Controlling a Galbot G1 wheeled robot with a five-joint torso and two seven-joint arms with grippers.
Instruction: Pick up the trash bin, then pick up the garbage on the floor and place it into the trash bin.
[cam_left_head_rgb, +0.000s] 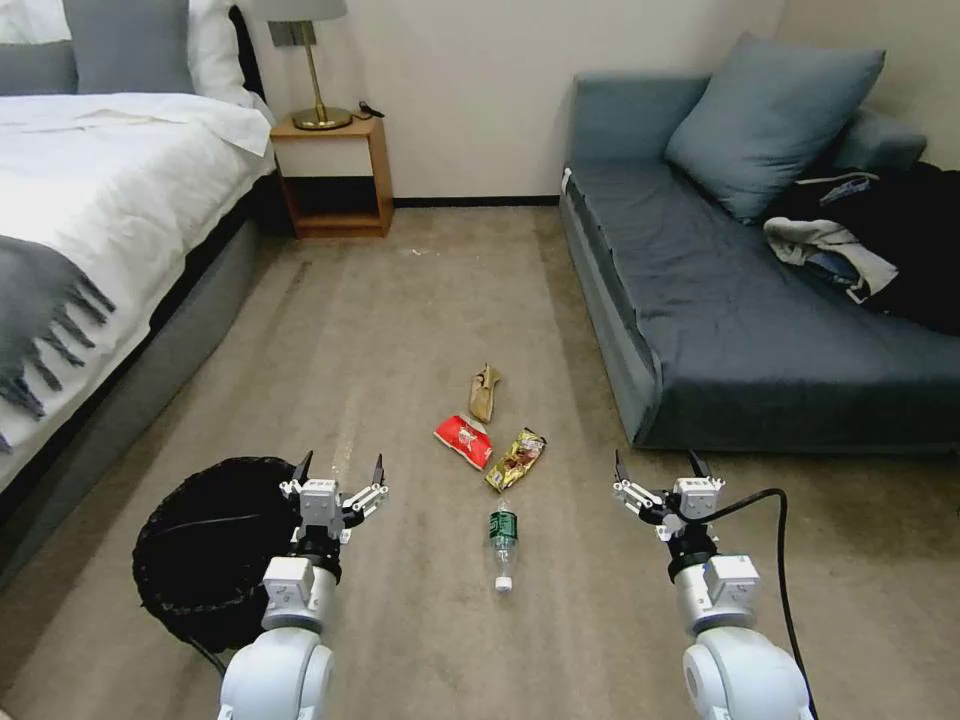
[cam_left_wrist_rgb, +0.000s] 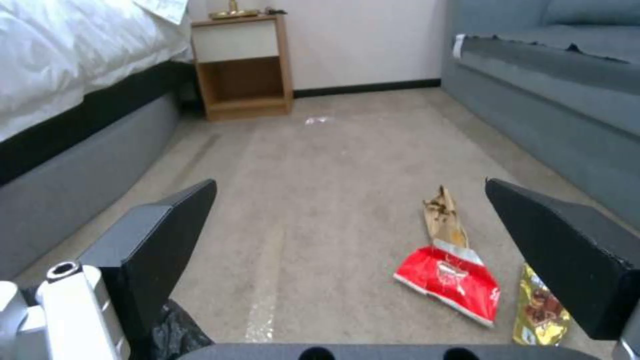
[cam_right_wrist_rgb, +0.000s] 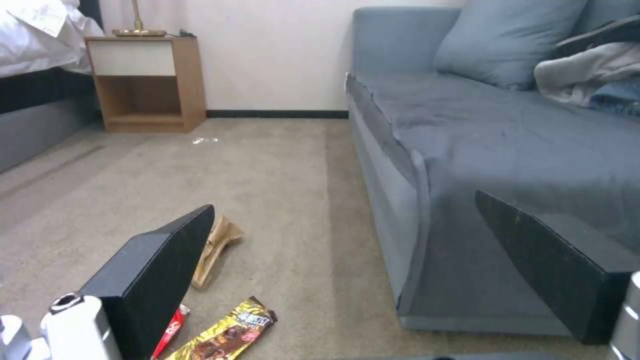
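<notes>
Four litter pieces (cam_left_head_rgb: 491, 440), green-labelled bottle (cam_left_head_rgb: 503, 545)

There were four pieces of garbage on the carpet: one clear plastic bottle (cam_left_head_rgb: 503, 545) at six o'clock of the cluster, one red wrapper (cam_left_head_rgb: 463, 441) at nine o'clock, one gold-brown wrapper (cam_left_head_rgb: 516, 460) at three o'clock, and one crumpled tan wrapper (cam_left_head_rgb: 485, 392) at twelve o'clock. One trash bin (cam_left_head_rgb: 205, 550) stood at about eight o'clock from them. Two grippers were in view, a left gripper (cam_left_head_rgb: 340, 472) and a right gripper (cam_left_head_rgb: 657, 468), each with two fingers spread apart.
</notes>
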